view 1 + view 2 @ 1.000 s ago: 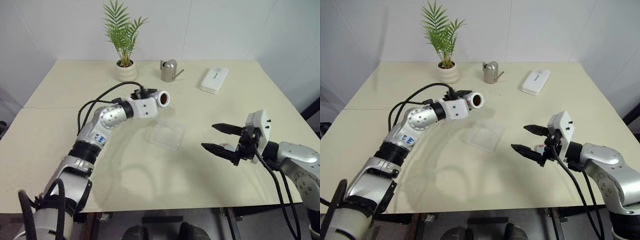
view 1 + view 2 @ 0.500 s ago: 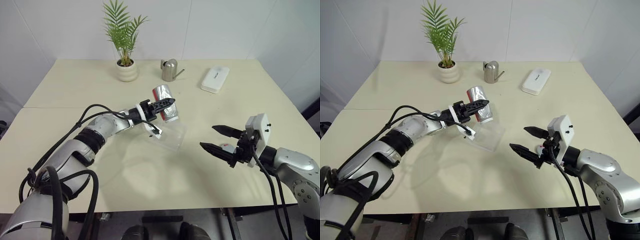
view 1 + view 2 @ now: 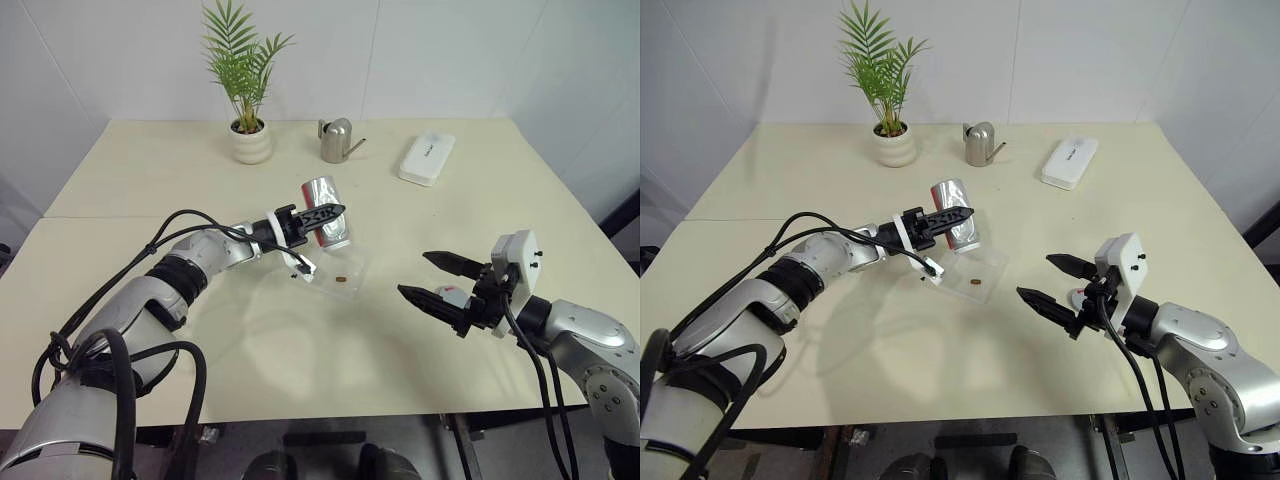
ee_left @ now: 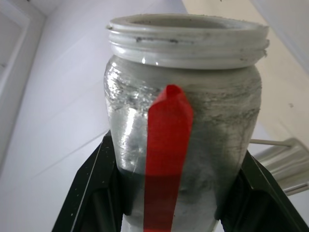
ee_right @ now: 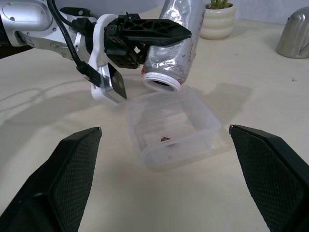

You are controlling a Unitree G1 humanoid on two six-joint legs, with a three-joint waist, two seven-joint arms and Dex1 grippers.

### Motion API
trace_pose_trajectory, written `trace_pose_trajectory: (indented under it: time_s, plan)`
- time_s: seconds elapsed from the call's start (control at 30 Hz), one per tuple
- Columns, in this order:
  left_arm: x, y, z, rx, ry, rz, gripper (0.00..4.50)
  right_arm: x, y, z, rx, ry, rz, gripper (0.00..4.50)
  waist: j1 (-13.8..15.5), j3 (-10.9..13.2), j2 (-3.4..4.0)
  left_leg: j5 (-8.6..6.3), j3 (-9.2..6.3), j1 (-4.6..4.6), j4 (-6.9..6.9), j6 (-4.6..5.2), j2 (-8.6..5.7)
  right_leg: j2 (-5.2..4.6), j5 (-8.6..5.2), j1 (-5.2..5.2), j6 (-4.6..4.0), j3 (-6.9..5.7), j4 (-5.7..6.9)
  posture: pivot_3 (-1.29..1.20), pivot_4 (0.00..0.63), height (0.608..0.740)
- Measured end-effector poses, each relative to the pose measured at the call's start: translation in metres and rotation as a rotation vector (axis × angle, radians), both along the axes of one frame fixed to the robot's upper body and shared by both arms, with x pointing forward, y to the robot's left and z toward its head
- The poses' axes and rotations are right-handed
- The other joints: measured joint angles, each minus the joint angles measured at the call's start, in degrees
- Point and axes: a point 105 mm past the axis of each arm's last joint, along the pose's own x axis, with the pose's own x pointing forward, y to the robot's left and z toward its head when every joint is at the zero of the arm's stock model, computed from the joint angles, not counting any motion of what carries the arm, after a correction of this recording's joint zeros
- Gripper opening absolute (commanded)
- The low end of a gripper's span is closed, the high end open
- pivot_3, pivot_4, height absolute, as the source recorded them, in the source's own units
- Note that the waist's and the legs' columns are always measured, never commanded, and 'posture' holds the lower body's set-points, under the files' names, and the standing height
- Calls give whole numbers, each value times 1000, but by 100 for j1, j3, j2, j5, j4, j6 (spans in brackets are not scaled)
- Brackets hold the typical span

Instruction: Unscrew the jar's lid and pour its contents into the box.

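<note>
- My left gripper (image 3: 322,214) is clamped around the jar (image 3: 327,226), silvery-clear with a red stripe (lid off, rim bare), tipped mouth-down over the far edge of the box (image 5: 170,130).
- The box, a clear shallow tray on the table (image 3: 150,190), holds one small brown piece (image 3: 341,280) on its floor.
- A second ago the jar pointed sideways and the box looked empty.
- My right gripper (image 3: 432,281) hangs wide apart beside the box, holding nothing.
</note>
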Motion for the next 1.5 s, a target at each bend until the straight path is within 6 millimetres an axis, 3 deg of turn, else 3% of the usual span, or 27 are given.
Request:
trace_pose_trajectory:
  time_s: [0.17,0.23,0.37,0.47,0.63,0.83,1.0,1.27,1.5]
  plan:
    - [0,12,25,-182,222,32,1965,-1,2,0,8,-7,14,4461,5,-1,-1,0,5,1,6,0,2,-2,0,-1,0,2,4,0,150,740]
    - [5,24,33,-379,443,79,1965,0,2,-2,11,-2,20,4461,-15,-3,0,0,12,8,10,0,3,-4,0,-1,0,7,13,0,150,740]
    - [18,58,21,-760,861,174,1965,2,0,-6,6,5,26,4461,-41,-4,0,2,17,11,23,-3,5,1,0,-1,0,12,25,0,150,740]
    - [26,96,6,-1118,1187,224,1965,2,1,-10,-24,-14,57,4461,-96,-4,-2,3,17,12,33,-5,5,8,0,1,0,15,33,0,150,740]
    - [19,144,-5,-1569,1449,213,1965,10,0,-13,-84,-62,90,4461,-165,-8,-8,3,12,20,35,-3,1,8,4,9,8,25,33,0,150,740]
    - [-2,192,-33,-1817,1419,299,1965,20,3,-10,-122,-127,135,4461,-153,-15,-20,4,12,24,34,-6,2,10,5,12,6,26,32,0,150,740]
    - [-17,224,-39,-1917,1315,306,1965,26,11,-7,-111,-137,188,4461,-137,-26,-38,2,5,25,34,-8,2,6,6,16,5,25,28,0,150,740]
    - [-34,235,-68,-1956,1327,308,1965,30,17,-10,-97,-114,228,4461,-154,-28,-42,-2,7,26,32,-14,5,6,6,15,4,23,26,0,150,740]
    - [-42,234,-80,-1959,1350,299,4256,31,20,-8,-98,-120,248,4500,-157,-29,-43,-5,9,29,31,-19,9,6,7,14,2,24,26,0,150,740]
